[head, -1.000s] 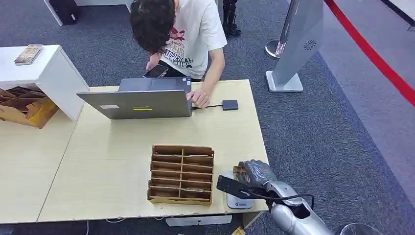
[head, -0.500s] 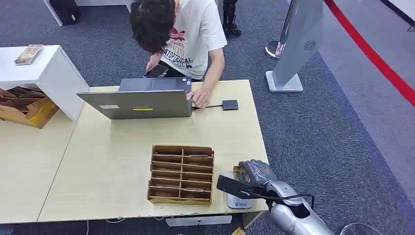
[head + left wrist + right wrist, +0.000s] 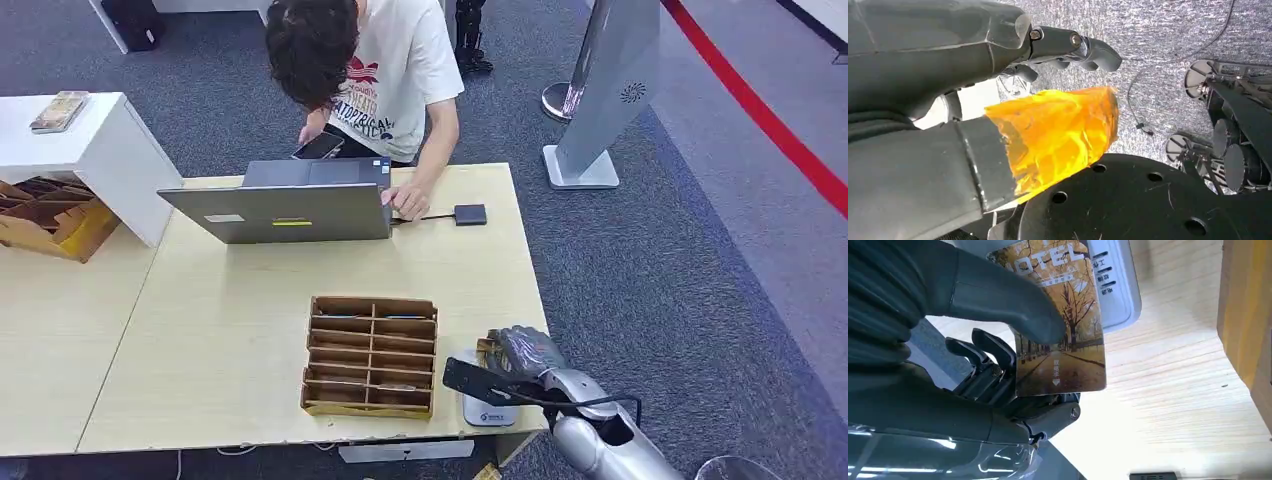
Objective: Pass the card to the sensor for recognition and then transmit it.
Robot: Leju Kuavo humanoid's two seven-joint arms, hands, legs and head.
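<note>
- The right robot hand (image 3: 998,340) pinches a hotel key card (image 3: 1063,325) between thumb and fingers, holding it just over the white card reader (image 3: 1115,285) at the near corner of the wooden surface (image 3: 230,340).
- The left robot hand (image 3: 998,100) holds nothing, fingers loosely apart, above the carpet.
- A wooden compartment tray (image 3: 371,355) stands beside the reader.

The right arm reaches in from the lower right in the head view, its silver forearm angled up toward the right robot hand (image 3: 527,352). In the right wrist view the thick grey thumb presses down on top of the card (image 3: 1063,330), with the darker fingers (image 3: 993,365) curled beneath it, so the card is pinched flat between them. The left robot hand (image 3: 1013,75) hangs with its dark fingers bent loosely forward, apart from the thumb, which wears an orange translucent wrap
</note>
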